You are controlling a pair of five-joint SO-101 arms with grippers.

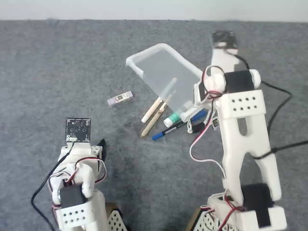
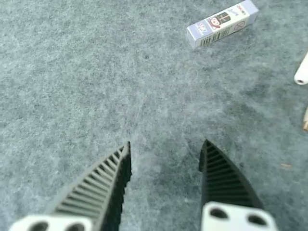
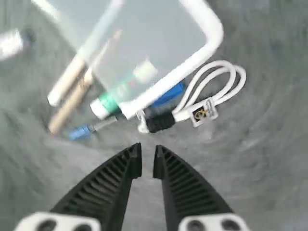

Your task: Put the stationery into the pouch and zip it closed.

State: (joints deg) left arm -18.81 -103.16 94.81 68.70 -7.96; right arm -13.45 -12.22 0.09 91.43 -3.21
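a grey, felt-like carpet surface (image 1: 57, 72) covers the table, with a pale strip of wall (image 1: 144, 9) along the top edge of the high view. the translucent plastic pouch with a white rim (image 1: 159, 67) lies in the upper centre of that view, its long axis running from upper left to lower right. two beige pencil-like sticks (image 1: 153, 111) lie side by side at its lower edge, pointing down to the left. a white tube with a green cap (image 1: 173, 119) and a blue pen (image 1: 166, 132) lie just beside them, the pen angled more shallowly. a small lilac box (image 1: 120, 99) sits apart, left of the pouch.

the left gripper (image 2: 166, 143) hovers low over bare carpet at the lower left, fingers partly open and holding nothing. the right gripper (image 3: 147, 148) hangs near the pouch's lower right corner, fingers nearly together and holding nothing, with a looped white cable (image 3: 211, 91) beyond its tips.
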